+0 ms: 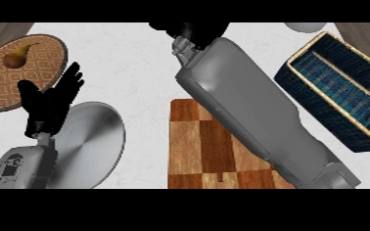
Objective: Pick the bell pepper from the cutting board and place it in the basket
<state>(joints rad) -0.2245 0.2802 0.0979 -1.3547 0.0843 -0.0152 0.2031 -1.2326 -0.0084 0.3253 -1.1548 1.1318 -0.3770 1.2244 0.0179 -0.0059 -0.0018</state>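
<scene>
White stone counter (137,73) lies under it all, and a wooden cutting board (196,147) with light and dark squares sits low in the middle.

Far to the left of the board, the fingers (71,80) of the left hand (47,105) stand straight and a little spread, tips up. They hold nothing. This black hand rests there, and its grey left forearm (25,164) comes in from the bottom edge.

Past the far end of the board, the black right hand (192,29) is at the very top of the view, and part of it is cut off. I cannot tell if this hand is open or closed, or if it holds a thing. Its big grey right forearm (245,107) slants across the right side of the board and hides much of it.

I cannot see the bell pepper. It may be under the arm or in the right hand; I cannot tell which.

Just left of the board lies a round grey plate (94,142), right beside the left hand. Farther left and higher is a brown woven plate (45,58) with a pear (18,55) on it.

To the right of the board stands the dark blue basket (318,110), turned at a slant, and its blue inside shows. A small white round thing (303,26) sits beyond the basket, at the top.
</scene>
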